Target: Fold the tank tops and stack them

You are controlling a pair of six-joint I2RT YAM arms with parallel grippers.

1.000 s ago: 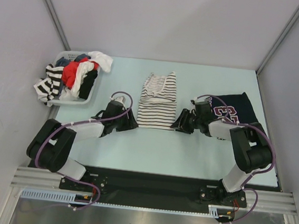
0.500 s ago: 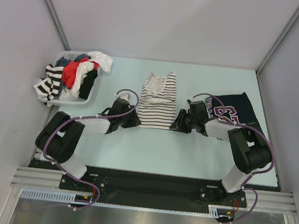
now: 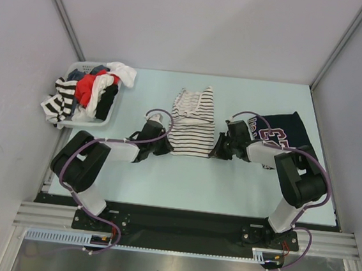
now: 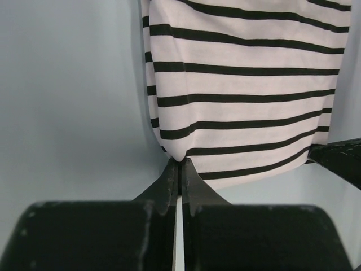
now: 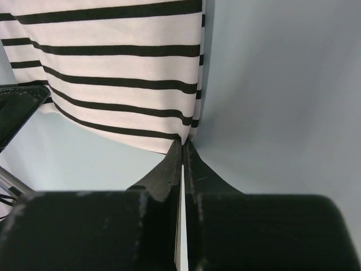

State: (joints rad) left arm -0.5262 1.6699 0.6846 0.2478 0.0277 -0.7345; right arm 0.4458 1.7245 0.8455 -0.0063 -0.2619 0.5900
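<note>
Gripping the near hem of the striped top [image 3: 192, 120], I have both pairs of jaws pinched shut: the left gripper [image 4: 179, 164] on its near-left corner, the right gripper [image 5: 183, 145] on its near-right corner. It lies mid-way across the table [image 3: 182, 187], still at its full width; I judge the crosswise fold and the stacking not yet done. The navy jersey [image 3: 284, 127] lies folded apart, far right. The basket [image 3: 98, 125], far left, holds a loose heap of clothes [image 3: 92, 88].

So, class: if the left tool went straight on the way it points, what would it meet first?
The white striped tank top: the left tool is shut on its near corner, so it would push into that cloth at once. What lies beyond the cloth is unclear.
</note>
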